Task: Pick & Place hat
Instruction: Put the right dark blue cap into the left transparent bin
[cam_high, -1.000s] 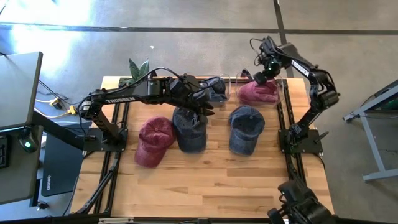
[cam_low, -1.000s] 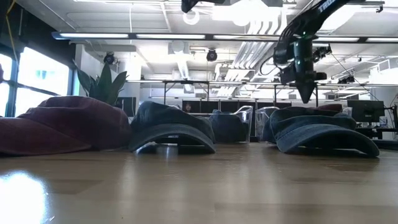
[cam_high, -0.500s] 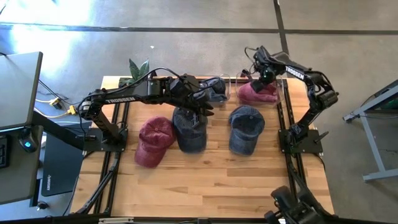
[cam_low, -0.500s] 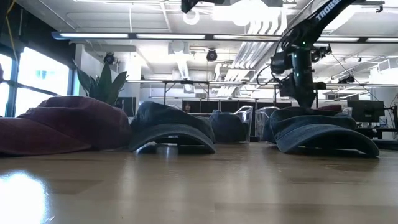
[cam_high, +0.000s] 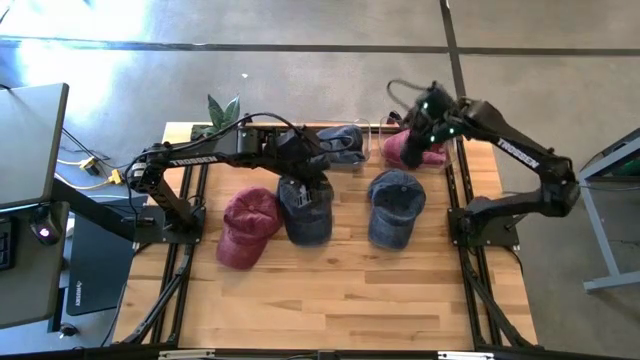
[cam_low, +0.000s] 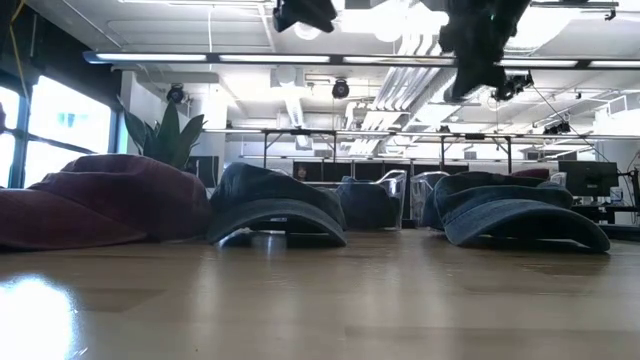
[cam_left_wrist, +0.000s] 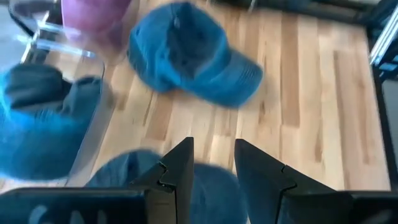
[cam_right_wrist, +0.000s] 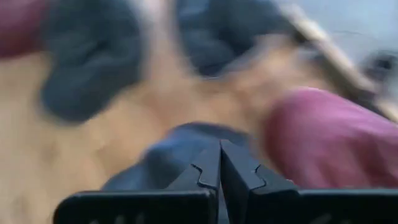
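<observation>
Three hats lie crown up on the wooden table: a red hat (cam_high: 248, 225), a middle blue hat (cam_high: 305, 208) and a right blue hat (cam_high: 396, 205). In clear bins at the far edge sit another blue hat (cam_high: 341, 144) and a red hat (cam_high: 416, 150). My left gripper (cam_left_wrist: 214, 163) hangs open above the middle blue hat (cam_left_wrist: 134, 171), blue cloth showing between its fingers. My right gripper (cam_right_wrist: 221, 165) is shut and empty, raised between the binned red hat (cam_right_wrist: 323, 134) and the right blue hat (cam_right_wrist: 171, 155). In the low view both grippers (cam_low: 305, 12) (cam_low: 475, 50) stand high above the hats.
The clear bin walls (cam_high: 365, 140) stand along the table's far edge. A potted plant (cam_high: 222, 108) is at the far left corner. Bare wood (cam_high: 330, 290) fills the near half of the table. Dark frame rails (cam_high: 470, 270) run along both sides.
My right gripper has risen from just above the red hat in the bin and swung toward the table's near side, toward the right blue hat, staying shut. My left gripper has tipped further down over the middle blue hat. No hat has moved.
</observation>
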